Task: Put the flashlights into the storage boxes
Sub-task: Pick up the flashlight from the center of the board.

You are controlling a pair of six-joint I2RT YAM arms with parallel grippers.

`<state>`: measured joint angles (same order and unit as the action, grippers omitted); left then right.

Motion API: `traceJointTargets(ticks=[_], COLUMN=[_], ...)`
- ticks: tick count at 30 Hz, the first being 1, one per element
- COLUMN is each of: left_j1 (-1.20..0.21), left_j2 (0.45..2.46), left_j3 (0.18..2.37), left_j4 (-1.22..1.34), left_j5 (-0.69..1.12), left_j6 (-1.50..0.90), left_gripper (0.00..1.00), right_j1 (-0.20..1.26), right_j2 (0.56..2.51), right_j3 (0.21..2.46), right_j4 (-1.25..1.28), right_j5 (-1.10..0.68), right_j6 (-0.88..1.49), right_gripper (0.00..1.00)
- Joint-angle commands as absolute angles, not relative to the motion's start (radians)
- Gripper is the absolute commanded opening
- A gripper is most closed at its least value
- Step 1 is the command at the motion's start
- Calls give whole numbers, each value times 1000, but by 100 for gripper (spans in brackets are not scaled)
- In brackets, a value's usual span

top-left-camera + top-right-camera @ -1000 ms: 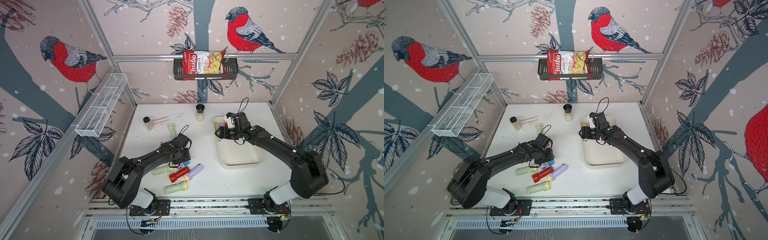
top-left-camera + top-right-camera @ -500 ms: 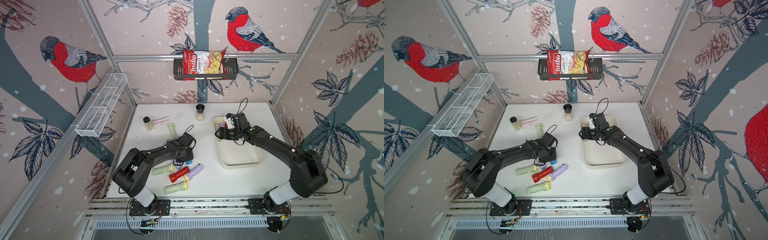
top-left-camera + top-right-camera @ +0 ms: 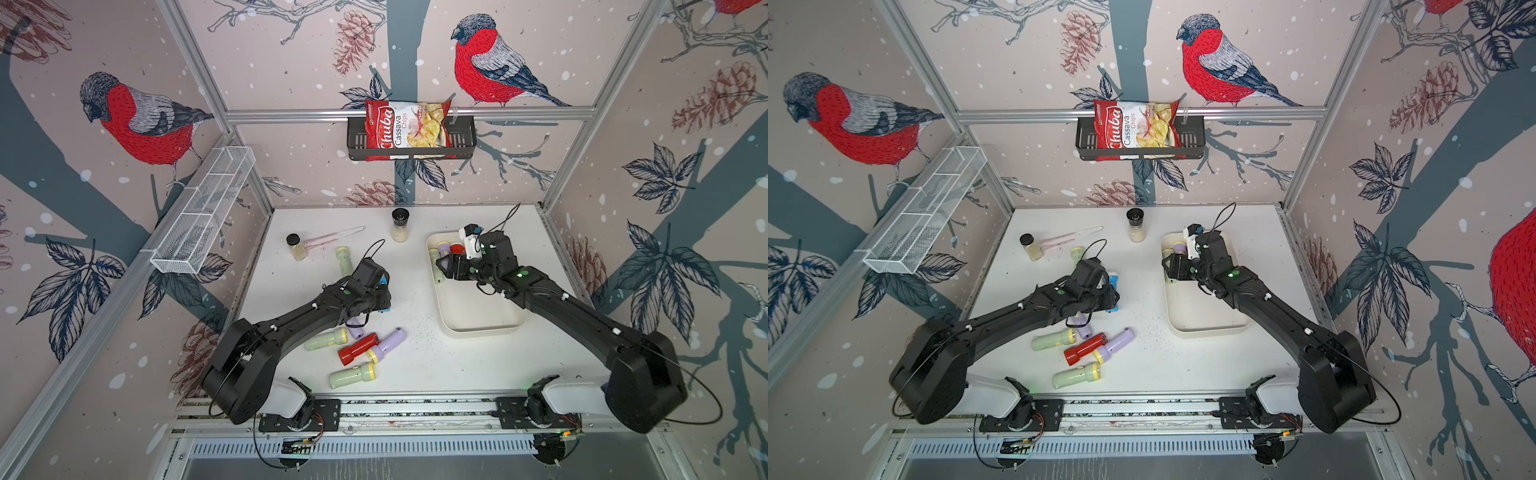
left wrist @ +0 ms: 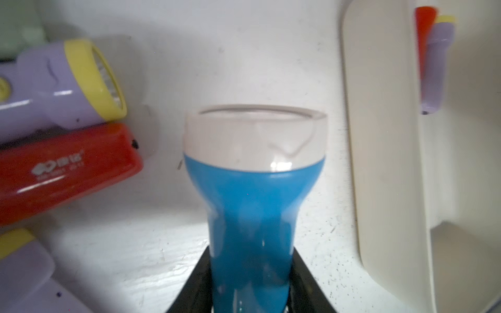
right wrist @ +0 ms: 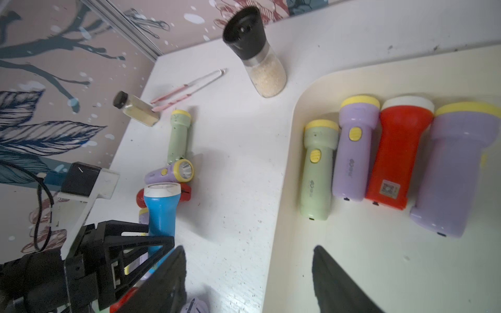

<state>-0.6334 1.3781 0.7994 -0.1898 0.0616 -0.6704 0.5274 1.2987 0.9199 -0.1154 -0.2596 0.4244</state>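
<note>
Blue flashlight (image 4: 252,195) clamped by its handle in the jaws of the left gripper (image 4: 250,271), just beside loose flashlights (image 3: 357,348) on the table (image 3: 415,365), 4 flashlights (image 5: 360,162) laid side by side in the cream tray (image 3: 482,328), right gripper (image 5: 249,249) held over the tray's edge, jaws apart, nothing gripped

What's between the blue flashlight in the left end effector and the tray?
Only bare table; the left wrist view shows nothing between blue flashlight and tray.
</note>
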Motion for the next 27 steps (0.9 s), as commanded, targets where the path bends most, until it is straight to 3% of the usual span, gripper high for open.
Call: traceJointTargets(ticks=[1, 10, 21, 27], left_j1=[-641, -641, -643, -646], left_j2=[1308, 1217, 1255, 1254], left_j3=[752, 591, 592, 597], left_j4=[60, 522, 609, 602], left_j5=[153, 378, 439, 445], left_j6=[-574, -521, -531, -529], left_gripper=[21, 23, 23, 23], right_j1=[530, 551, 646, 677], right_j2=[1257, 1211, 1249, 1316], right_j3=[891, 886, 917, 949], right_j4=[22, 27, 58, 59], right_j5=[-334, -487, -486, -499], right_j6=[412, 389, 433, 434], right_gripper=[73, 73, 72, 65])
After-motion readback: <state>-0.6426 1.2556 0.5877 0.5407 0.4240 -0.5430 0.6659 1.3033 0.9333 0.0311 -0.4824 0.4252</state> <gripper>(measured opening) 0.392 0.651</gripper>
